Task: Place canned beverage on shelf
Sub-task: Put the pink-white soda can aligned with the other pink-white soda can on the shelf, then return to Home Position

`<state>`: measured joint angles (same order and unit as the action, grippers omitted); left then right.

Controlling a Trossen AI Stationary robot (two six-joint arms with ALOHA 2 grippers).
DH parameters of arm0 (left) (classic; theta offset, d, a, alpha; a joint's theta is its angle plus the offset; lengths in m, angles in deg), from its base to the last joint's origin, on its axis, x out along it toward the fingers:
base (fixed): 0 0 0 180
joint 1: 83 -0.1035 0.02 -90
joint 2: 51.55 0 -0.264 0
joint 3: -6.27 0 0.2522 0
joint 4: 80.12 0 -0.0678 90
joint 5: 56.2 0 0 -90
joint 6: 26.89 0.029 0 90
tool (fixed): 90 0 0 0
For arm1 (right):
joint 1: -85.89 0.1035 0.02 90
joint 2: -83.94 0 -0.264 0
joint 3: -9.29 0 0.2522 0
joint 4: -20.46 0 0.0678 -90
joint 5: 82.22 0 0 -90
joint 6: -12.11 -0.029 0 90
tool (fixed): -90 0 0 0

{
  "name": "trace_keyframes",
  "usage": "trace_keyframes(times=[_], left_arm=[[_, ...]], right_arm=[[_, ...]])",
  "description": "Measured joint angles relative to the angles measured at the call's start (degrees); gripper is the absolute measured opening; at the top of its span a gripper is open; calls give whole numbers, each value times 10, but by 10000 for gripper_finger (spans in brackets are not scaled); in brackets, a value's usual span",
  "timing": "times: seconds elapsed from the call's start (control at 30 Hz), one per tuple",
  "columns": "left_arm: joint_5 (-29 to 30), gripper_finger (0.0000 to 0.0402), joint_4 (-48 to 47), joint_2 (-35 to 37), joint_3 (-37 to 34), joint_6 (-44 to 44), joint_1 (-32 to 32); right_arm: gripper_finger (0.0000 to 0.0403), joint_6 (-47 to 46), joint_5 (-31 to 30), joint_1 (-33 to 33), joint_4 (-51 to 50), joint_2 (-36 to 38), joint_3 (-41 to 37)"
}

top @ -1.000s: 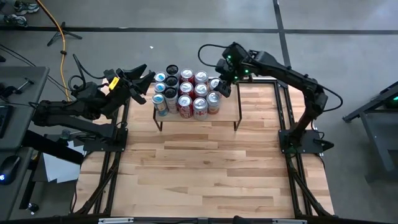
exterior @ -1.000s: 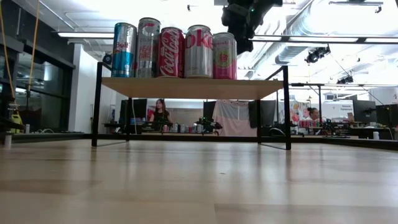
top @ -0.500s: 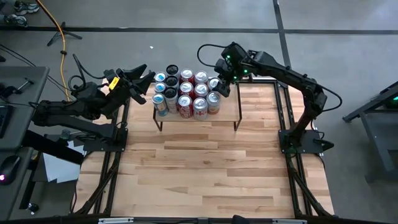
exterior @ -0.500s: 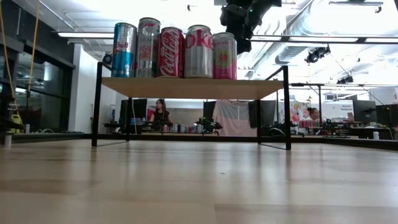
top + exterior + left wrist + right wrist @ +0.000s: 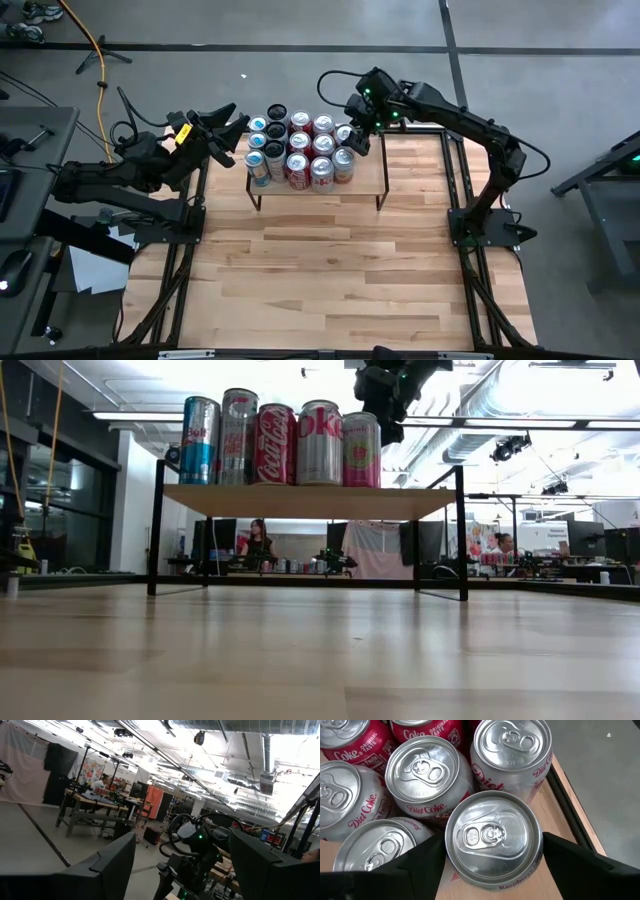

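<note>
Several canned beverages (image 5: 298, 150) stand upright in rows on the left part of the shelf (image 5: 365, 176), a light wood plank on black legs at the table's far edge. My right gripper (image 5: 492, 840) is above the group's far right corner, slanting down. Its fingers are spread on either side of a silver raspberry can (image 5: 492, 827) that stands on the plank. In the low view it hangs behind the can row (image 5: 385, 405). My left gripper (image 5: 235, 130) waits open in the air off the shelf's left end, holding nothing. My right gripper's two fingers (image 5: 415, 867) stand against the opposite sides of the raspberry can's upper wall (image 5: 451, 870), coming slanting down from above. The can stands upright on the shelf. I cannot tell whether the fingers touch it.
Diet Coke and Coke cans (image 5: 422, 775) crowd close to the raspberry can on the side away from the shelf's right end. The shelf's right part (image 5: 370, 160) is bare plank, and the wide wooden tabletop (image 5: 330, 270) lies in front of it.
</note>
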<state>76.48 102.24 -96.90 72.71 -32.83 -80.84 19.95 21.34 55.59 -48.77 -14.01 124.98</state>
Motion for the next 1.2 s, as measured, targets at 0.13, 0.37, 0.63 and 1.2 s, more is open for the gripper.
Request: trace_keyframes(times=[0.13,0.37,0.63,1.2], left_arm=[[0,257,0,0,0,-11,0],[0,257,0,0,0,-15,0],[0,257,0,0,0,-15,0],[-1,257,0,0,0,-14,0]], right_arm=[[300,1,0,0,0,0,0],[300,2,0,1,0,0,0],[301,2,1,2,0,0,1],[374,-1,2,3,-11,3,23]])
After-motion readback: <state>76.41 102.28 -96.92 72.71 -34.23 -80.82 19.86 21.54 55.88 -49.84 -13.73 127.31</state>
